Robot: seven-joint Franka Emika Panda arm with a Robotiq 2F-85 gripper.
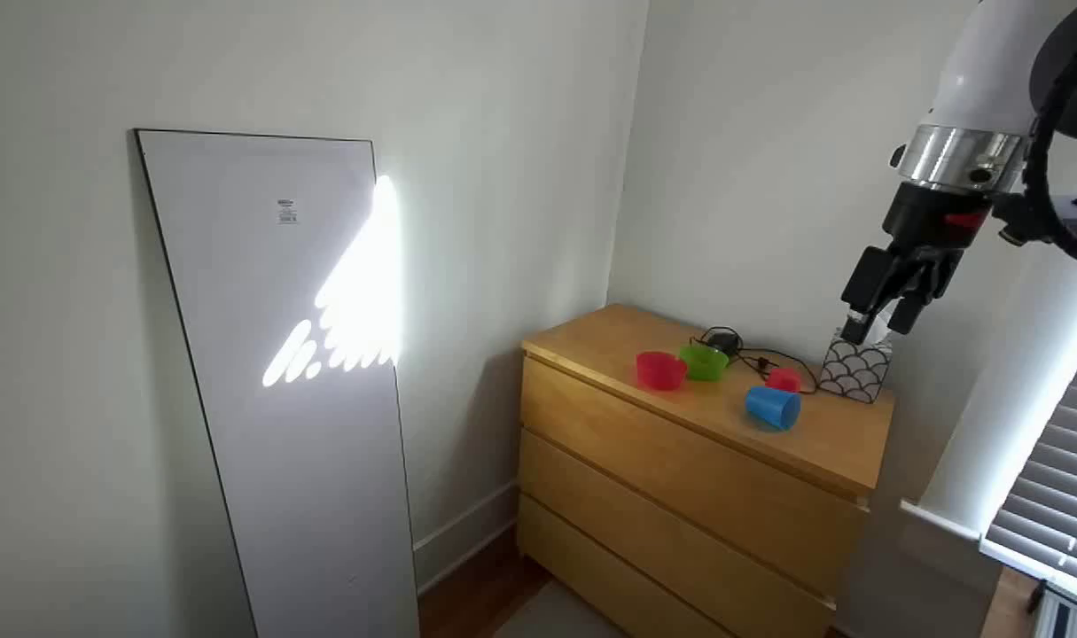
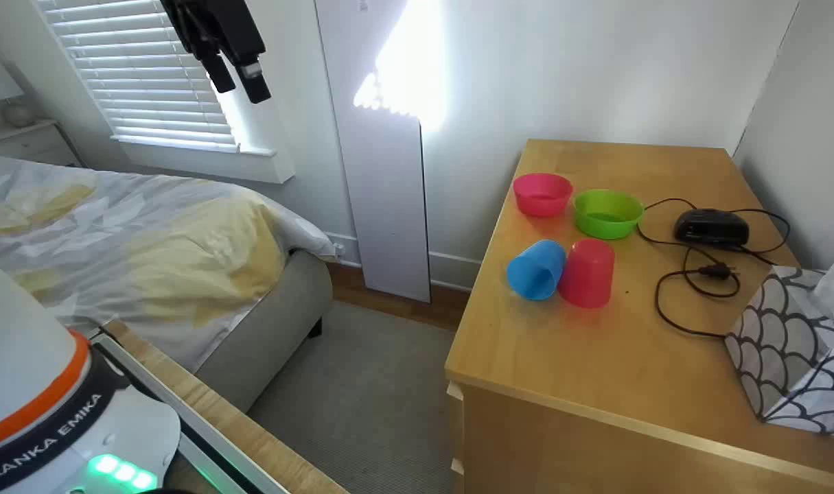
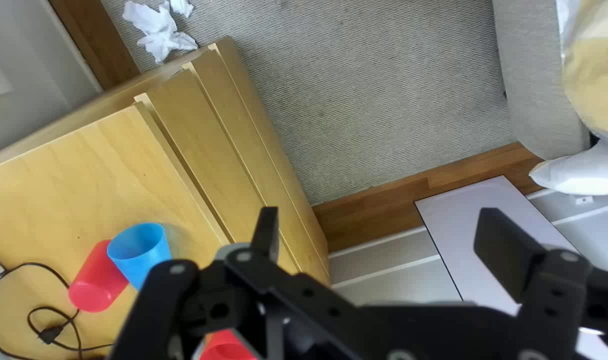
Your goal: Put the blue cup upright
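Cup (image 2: 537,269), the blue one, lay on its side on the dresser (image 2: 595,363), near the front edge, just beside the tall red cup (image 2: 587,273); touching or apart was not clear. Its length ran roughly along that edge, so a nudge could have rolled it toward the drop.

Handling, best guess: very light, thin plastic, stiff with a little give, smooth enough to slip or spin. Not fragile; a hard squeeze would likely have ovalled it. Best hold: across the barrel around mid-length, then a wrist turn to bring the mouth up. Catch: that needed room between the two cups. Fallback: a pinch on the wall at the rim, half the grip inside the mouth, on the side facing the dresser's front edge.

Pose: arm (image 1: 981,80) pointed downward, tilted. Gripper (image 3: 380,223) hung high, well apart from the cup in both exterior views, fingers (image 3: 267,230) spread wide, nothing held. Wrist view had the cup off at its left, outside the jaws; floor (image 3: 369,215) and a white panel (image 3: 454,225) showed between them. Not lined up yet; judgement: it needed to travel over the dresser first, then descend. Task state: cup not upright.
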